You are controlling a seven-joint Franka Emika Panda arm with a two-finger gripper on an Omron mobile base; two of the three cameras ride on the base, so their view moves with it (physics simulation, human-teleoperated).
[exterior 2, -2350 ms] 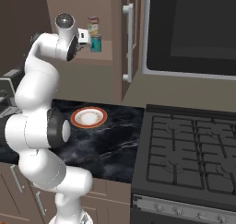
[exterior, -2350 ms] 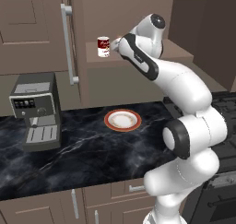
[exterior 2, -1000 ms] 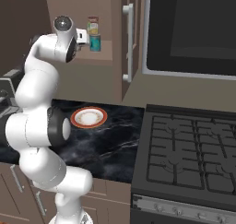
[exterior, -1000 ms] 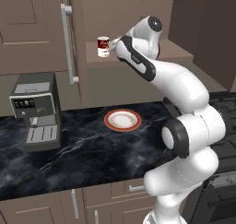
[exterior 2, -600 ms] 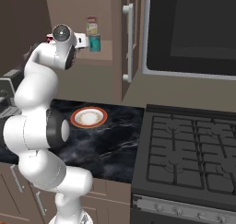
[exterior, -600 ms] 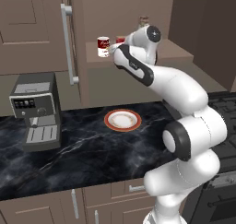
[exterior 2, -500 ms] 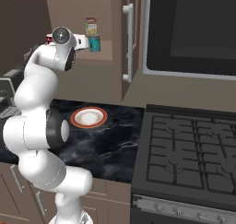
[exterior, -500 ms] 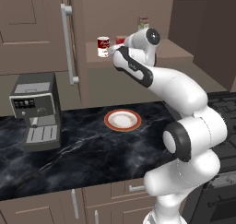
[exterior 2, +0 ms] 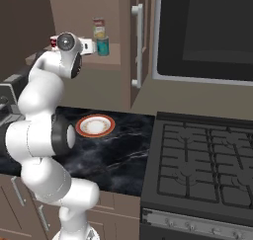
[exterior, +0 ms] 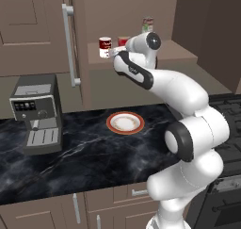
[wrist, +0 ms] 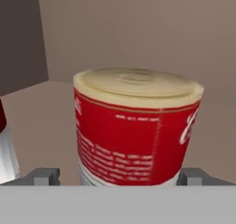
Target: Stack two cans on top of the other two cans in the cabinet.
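Brown wooden kitchen, dark marbled counter [exterior: 84, 152] below, and the cabinet [exterior: 141, 16] with its open shelf recess set above it. On my hand camera the red-over-pale can [wrist: 136, 131] stands upright on the shelf floor, close up and centred, its pale lid facing up; the gripper [wrist: 117, 177] is spread wide, one fingertip [wrist: 44, 176] on either side of the can's base, and I cannot tell whether they touch it. At the left edge of that view a sliver of a second can [wrist: 5, 144], red over white, sits just beside it. From the left base camera I see the red-and-white can [exterior: 105, 47] upright on the shelf, the red-over-pale can partly hidden behind the arm's wrist, and the pale greenish can [exterior: 148, 25] higher up and further back. From the right base camera the pale greenish can sits on top of the teal can [exterior 2: 103, 46], the pair standing on the shelf just beside the hand. The cabinet's tall door with the long silver bar handle [exterior: 70, 46] hangs left of the recess. On the counter: a red-rimmed plate [exterior: 125, 123] below the shelf, a coffee machine [exterior: 36, 112] well to the left. A black stove [exterior 2: 207, 170] lies to the right, with a dark oven front above it.
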